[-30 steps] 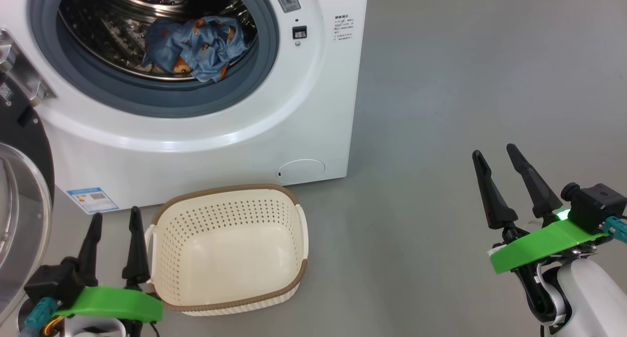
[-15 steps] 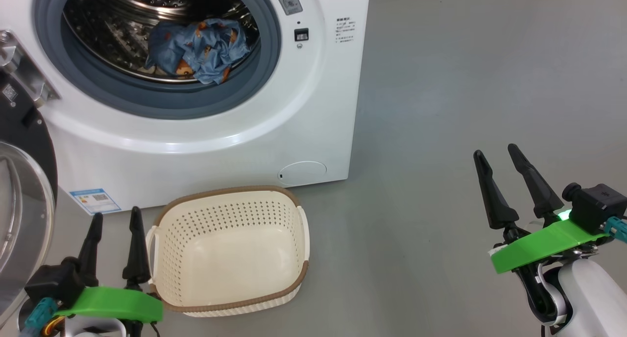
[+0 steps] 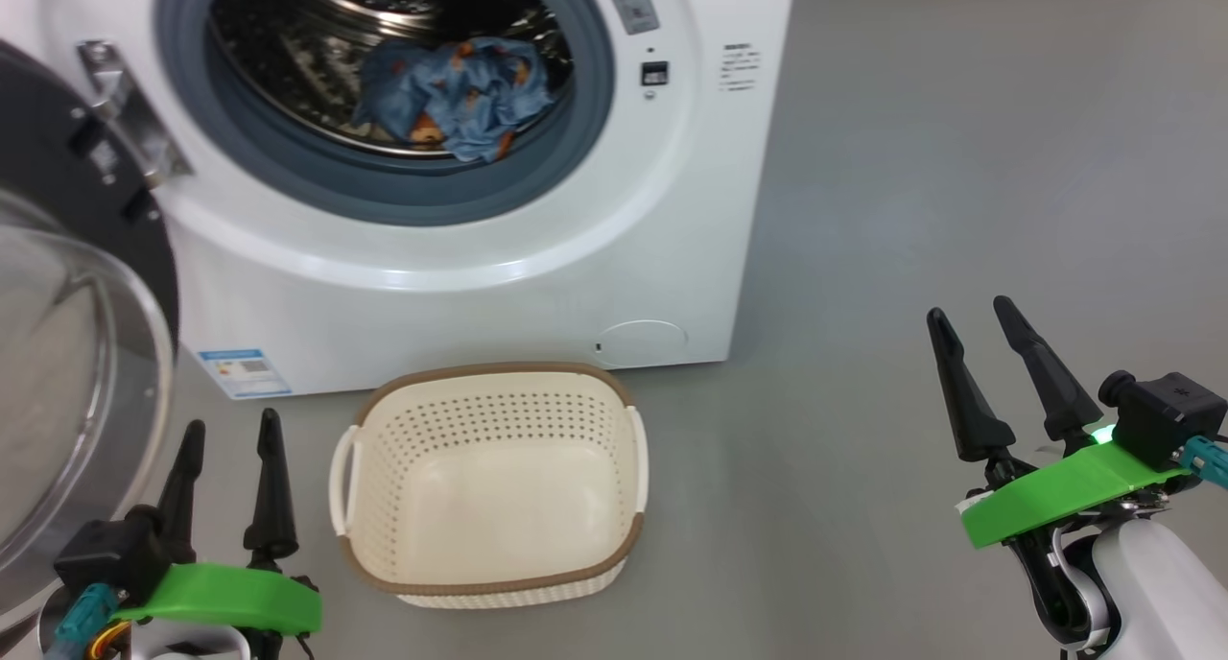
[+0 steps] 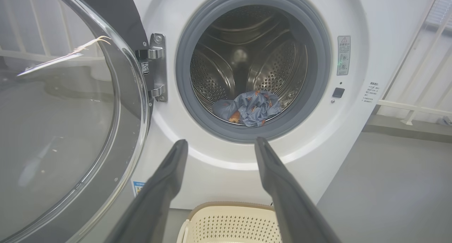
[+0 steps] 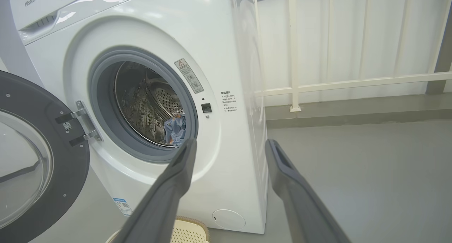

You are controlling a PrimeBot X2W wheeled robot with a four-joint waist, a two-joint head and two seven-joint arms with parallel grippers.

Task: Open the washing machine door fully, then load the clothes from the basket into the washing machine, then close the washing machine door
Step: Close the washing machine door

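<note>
Head view cuts the washing machine door (image 3: 58, 372) off at the left edge, standing wide open, and crops the top of the washing machine (image 3: 480, 286). The clothes (image 3: 451, 94) lie low in the drum (image 3: 288, 46), upper middle; I make out only bunched light blue fabric with an orange-brown print. The basket (image 3: 494, 366) sits on the floor (image 3: 911, 161) just before the machine. My left hand (image 3: 230, 425), lower left beside the basket, and right hand (image 3: 969, 310), lower right, point up-frame, fingers spread wide, holding nothing.
</note>
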